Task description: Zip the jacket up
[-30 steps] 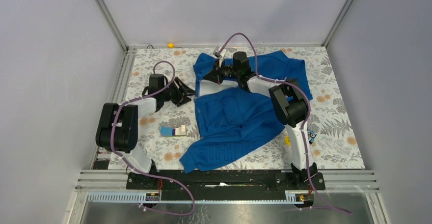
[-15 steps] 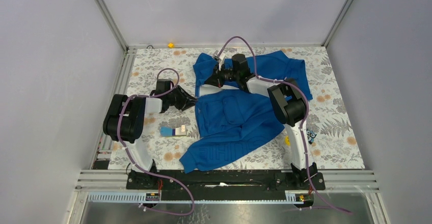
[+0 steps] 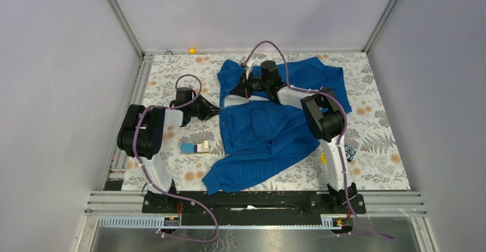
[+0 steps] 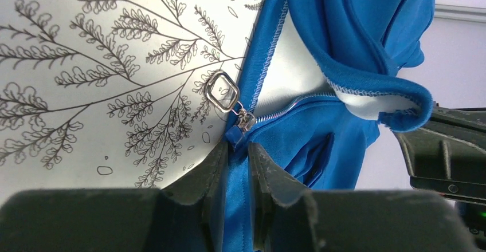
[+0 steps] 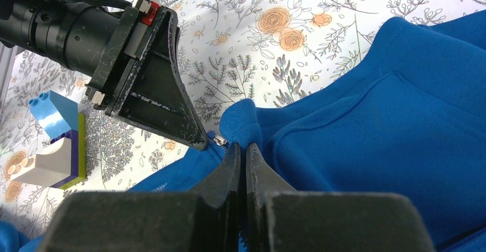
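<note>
The royal-blue jacket [image 3: 263,132] lies crumpled in the middle of the floral table. My left gripper [image 3: 215,112] is at its left edge. In the left wrist view the left gripper [image 4: 239,150] is nearly shut on the blue hem just below the zipper's bottom end. The silver ring pull [image 4: 222,91] lies on the table right above the tips. My right gripper [image 3: 232,94] reaches in from the right side. In the right wrist view the right gripper [image 5: 240,148] is shut on a fold of the jacket [image 5: 372,109] beside the zipper teeth. A finger of the left gripper [image 5: 160,103] almost touches it.
A blue, purple and white toy block pile [image 3: 195,147] sits left of the jacket and also shows in the right wrist view [image 5: 51,143]. A small dark toy [image 3: 350,152] lies by the right arm. A yellow piece [image 3: 192,50] sits at the back edge.
My left gripper has moved down at the jacket's left edge and nearly closed on the hem. The right arm has hardly moved.
</note>
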Robot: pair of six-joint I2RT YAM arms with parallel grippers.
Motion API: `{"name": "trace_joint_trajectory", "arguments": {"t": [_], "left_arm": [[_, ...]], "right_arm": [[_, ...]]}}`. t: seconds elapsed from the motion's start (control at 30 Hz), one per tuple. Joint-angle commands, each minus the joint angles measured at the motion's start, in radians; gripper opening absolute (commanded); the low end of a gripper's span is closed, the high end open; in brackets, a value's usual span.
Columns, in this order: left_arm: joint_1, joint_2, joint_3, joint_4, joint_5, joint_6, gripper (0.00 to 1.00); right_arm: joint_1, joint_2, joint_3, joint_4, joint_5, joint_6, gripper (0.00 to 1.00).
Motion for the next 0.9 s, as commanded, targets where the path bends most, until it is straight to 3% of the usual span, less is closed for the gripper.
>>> {"name": "trace_joint_trajectory", "arguments": {"t": [0.0, 0.27, 0.43, 0.53, 0.73, 0.87], "left_arm": [[-0.002, -0.028, 0.013, 0.087, -0.036, 0.003, 0.18], [-0.005, 0.008, 0.005, 0.169, 0.03, -0.036, 0.14], [-0.01, 0.036, 0.016, 0.179, 0.046, -0.033, 0.23], [-0.01, 0.051, 0.018, 0.172, 0.048, -0.027, 0.23], [-0.01, 0.061, 0.04, 0.145, 0.059, 0.013, 0.15], [-0.008, 0.058, 0.023, 0.234, 0.131, 0.037, 0.02]], "right_arm": [[-0.004, 0.015, 0.05, -0.004, -0.004, 0.015, 0.0], [-0.004, 0.018, 0.055, -0.004, -0.006, 0.021, 0.0], [-0.003, 0.02, 0.058, -0.004, -0.003, 0.029, 0.0], [-0.004, 0.022, 0.059, -0.003, -0.003, 0.034, 0.0], [-0.004, 0.015, 0.055, -0.002, -0.002, 0.036, 0.0], [-0.004, 0.013, 0.055, 0.001, -0.005, 0.047, 0.0]]}}
